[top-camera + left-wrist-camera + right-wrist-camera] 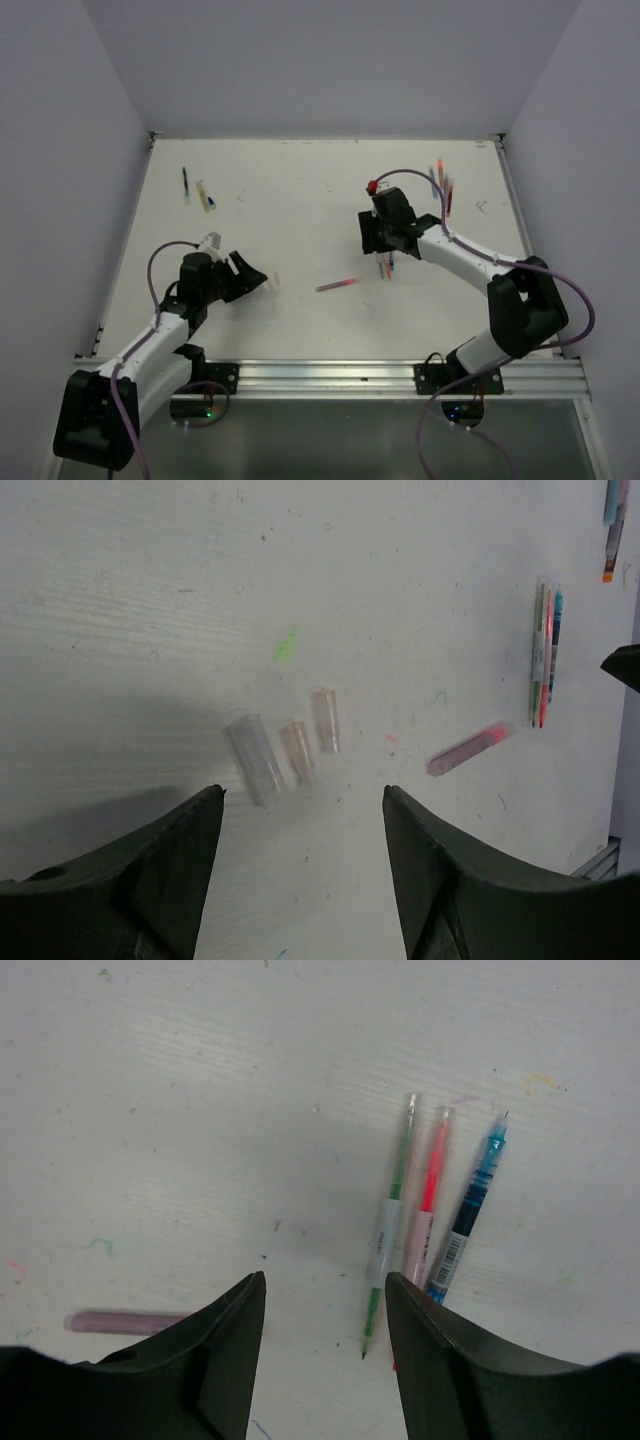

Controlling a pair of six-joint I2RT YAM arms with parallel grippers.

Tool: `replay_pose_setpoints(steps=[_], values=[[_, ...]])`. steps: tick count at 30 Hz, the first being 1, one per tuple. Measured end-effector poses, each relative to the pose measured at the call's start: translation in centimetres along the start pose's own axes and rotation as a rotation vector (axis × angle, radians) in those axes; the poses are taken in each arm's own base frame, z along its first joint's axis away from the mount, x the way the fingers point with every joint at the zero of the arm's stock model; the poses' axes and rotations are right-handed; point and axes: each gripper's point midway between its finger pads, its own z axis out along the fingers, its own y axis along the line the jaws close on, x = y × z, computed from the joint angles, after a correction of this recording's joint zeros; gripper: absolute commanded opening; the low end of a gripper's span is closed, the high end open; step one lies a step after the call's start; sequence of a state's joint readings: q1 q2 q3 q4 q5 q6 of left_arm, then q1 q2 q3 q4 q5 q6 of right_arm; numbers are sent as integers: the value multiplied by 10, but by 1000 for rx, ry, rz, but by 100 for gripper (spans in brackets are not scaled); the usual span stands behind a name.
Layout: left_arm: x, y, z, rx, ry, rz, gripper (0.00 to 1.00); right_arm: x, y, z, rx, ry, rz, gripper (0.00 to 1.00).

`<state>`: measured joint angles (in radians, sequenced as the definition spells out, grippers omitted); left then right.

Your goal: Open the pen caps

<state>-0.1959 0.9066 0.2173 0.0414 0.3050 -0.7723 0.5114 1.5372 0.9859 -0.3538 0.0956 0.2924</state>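
3 clear caps point(297, 752) lie off the pens on the table point(120, 600), side by side just right of the left gripper point(300, 790), not touching it. One is greyish, one peach, one pinkish. Their long axes run approx. front-back in the scene, almost parallel, across the direction the gripper points; which end is the open one I cannot tell

Left arm point(150, 345) is low, stretched from the near-left corner toward the centre, gripper pointing right. Its jaws stand wide apart and hold nothing. Right arm point(470, 260) bends back from the near-right base, elbow raised, and the right gripper point(325, 1285) looks down at the table, jaws also spread, nothing between them

Under the right gripper 3 pens point(428, 1195) lie parallel: green, pink-red, blue. Each has a white label; the blue one shows a barcode, text not readable. A pink pen point(468, 750) lies alone between both grippers, approx. left-right
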Motion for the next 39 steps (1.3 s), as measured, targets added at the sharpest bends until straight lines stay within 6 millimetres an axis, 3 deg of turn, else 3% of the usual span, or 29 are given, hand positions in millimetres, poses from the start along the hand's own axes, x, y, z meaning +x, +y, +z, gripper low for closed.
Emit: replay_pose_setpoints(steps=[3,10,17,21,27,33,39], values=[[-5,-1,-5,-9,-23,11,69,-6,17,-10,-10,-30,-19,56],[-10,-24,-8,65,-17,99,70,5,23,-16,-15,-10,14,56],[15,-114,2,255,94,406,71,11,25,-23,-37,-1,54,57],[23,-146,20,257,114,536,72,10,25,-33,-40,-6,77,57],[50,-150,55,160,155,684,74,4,8,-57,38,-29,116,60],[77,-149,75,104,192,807,79,-10,-20,-83,117,-86,163,61],[94,-156,94,85,214,888,80,-11,-31,-94,135,-97,184,61]])
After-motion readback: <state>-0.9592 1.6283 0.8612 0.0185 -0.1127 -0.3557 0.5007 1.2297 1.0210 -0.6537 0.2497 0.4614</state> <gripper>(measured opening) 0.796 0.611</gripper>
